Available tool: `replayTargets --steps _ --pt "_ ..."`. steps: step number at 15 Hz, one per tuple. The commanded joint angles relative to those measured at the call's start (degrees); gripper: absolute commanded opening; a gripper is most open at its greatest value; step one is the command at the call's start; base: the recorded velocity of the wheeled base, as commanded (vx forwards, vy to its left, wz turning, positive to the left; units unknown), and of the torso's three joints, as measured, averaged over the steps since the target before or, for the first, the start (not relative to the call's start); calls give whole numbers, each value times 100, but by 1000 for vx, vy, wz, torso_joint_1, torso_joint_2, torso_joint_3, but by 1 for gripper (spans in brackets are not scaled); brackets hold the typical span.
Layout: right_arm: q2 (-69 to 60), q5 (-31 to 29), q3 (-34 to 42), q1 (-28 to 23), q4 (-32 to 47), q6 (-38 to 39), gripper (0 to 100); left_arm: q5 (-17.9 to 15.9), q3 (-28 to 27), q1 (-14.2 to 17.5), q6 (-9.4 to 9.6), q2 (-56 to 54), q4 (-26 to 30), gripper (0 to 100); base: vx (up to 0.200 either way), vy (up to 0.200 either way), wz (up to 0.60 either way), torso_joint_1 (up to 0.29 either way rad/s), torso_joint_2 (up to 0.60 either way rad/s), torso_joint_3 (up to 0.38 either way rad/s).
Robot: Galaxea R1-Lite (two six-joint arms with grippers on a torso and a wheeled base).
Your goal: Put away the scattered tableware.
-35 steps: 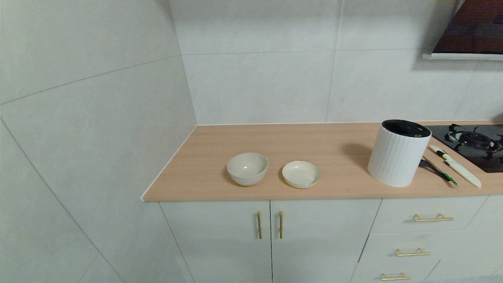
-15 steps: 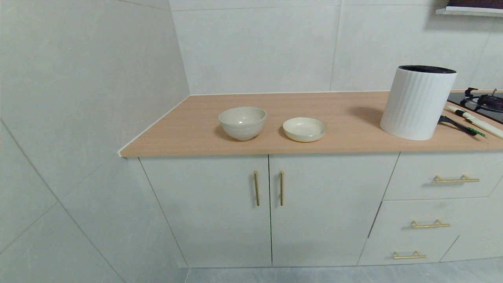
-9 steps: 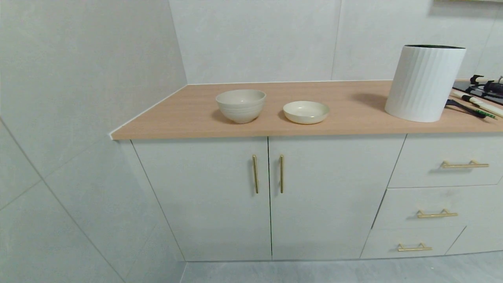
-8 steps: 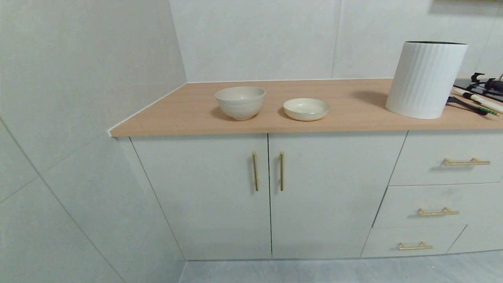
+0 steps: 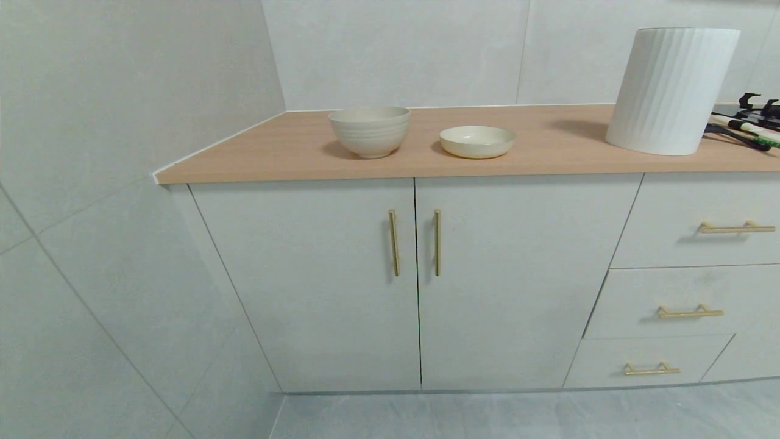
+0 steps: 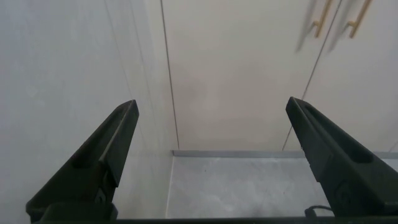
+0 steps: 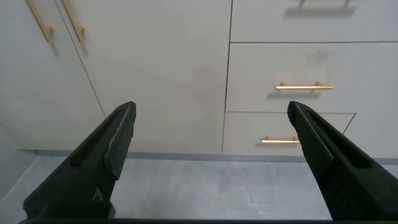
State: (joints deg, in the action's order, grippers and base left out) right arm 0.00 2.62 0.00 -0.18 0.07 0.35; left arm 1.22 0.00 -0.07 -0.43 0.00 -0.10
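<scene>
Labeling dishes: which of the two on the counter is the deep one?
The ribbed bowl, nearer the left wall; it stands taller than the shallow dish beside it.

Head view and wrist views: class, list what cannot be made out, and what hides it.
Head view: inside of the bowl, hidden by its own wall.
Head view: inside of the white ribbed holder, hidden by its own wall.
Head view: utensils beside it, cut off by the right edge.
Head view: whatever lies behind the shut cabinet doors.
Left wrist view: door handles, blurred.
</scene>
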Motion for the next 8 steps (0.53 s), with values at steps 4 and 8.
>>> replayTargets --steps 4,8 --pt "9 2 0 1 1 -9 100 1 0 -1 -1 9 1 100 0 0 0 0 0 0" --pt "9 2 0 1 1 -9 100 1 0 -1 -1 9 -8 100 0 0 0 0 0 0"
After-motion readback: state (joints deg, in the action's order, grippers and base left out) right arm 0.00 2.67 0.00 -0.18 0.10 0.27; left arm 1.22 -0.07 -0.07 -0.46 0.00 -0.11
